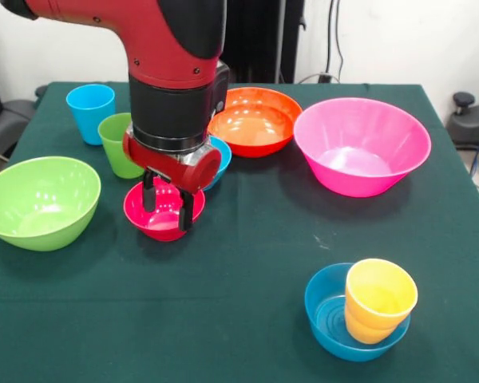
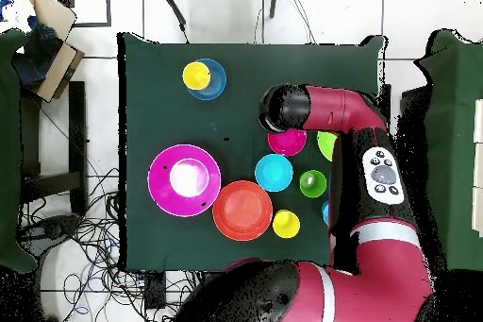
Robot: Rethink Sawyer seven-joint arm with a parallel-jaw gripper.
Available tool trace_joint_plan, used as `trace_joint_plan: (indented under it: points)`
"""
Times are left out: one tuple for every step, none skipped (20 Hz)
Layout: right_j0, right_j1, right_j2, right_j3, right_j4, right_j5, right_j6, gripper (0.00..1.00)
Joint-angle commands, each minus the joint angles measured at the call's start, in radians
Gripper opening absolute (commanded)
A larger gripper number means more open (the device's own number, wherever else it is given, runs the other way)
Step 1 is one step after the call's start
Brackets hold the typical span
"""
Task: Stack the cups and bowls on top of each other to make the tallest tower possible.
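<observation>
2 yellow cups (image 1: pixel 380 299) (tilted) in blue bowl (image 1: pixel 329 316); end effector (image 1: pixel 168 206) fingers apart, higher than red bowl (image 1: pixel 161 217) rim.

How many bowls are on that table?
6: lime green bowl at left, red bowl under the gripper, blue bowl half hidden behind the arm, orange bowl and pink bowl at back, second blue bowl in front holding yellow cups.

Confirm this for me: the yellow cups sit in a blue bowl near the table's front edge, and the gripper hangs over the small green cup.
Not quite. The yellow cups do sit in a blue bowl, but the gripper hangs over the small red bowl, fingers higher than its rim; the green cup stands apart beside the arm. The front view shows this.
</observation>
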Motion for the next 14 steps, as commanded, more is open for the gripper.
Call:
trace_joint_plan:
  points:
    - [-0.016, -0.109, 0.034, 0.119, 0.013, 0.053, -0.069, 1.00]
    - [-0.016, -0.130, 0.038, 0.170, 0.024, 0.042, -0.056, 1.00]
    - [-0.012, -0.138, 0.038, 0.191, 0.026, 0.039, -0.051, 1.00]
    - [0.000, -0.146, 0.036, 0.213, 0.027, 0.035, -0.041, 1.00]
    - [-0.006, -0.146, 0.051, 0.233, 0.038, 0.033, -0.046, 1.00]
    - [-0.013, -0.152, 0.074, 0.259, 0.049, 0.036, -0.063, 1.00]
    - [-0.011, -0.156, 0.077, 0.271, 0.052, 0.037, -0.064, 1.00]
    - [-0.003, -0.161, 0.074, 0.284, 0.054, 0.036, -0.055, 1.00]
    - [-0.001, -0.161, 0.075, 0.289, 0.057, 0.034, -0.052, 1.00]
    - [-0.004, -0.150, 0.083, 0.287, 0.059, 0.030, -0.059, 1.00]
    - [-0.007, -0.141, 0.092, 0.285, 0.060, 0.022, -0.066, 1.00]
    - [-0.015, -0.125, 0.106, 0.279, 0.063, 0.015, -0.080, 1.00]
    - [-0.022, -0.115, 0.118, 0.274, 0.062, 0.007, -0.095, 1.00]
    - [-0.029, -0.106, 0.129, 0.270, 0.061, -0.002, -0.111, 1.00]
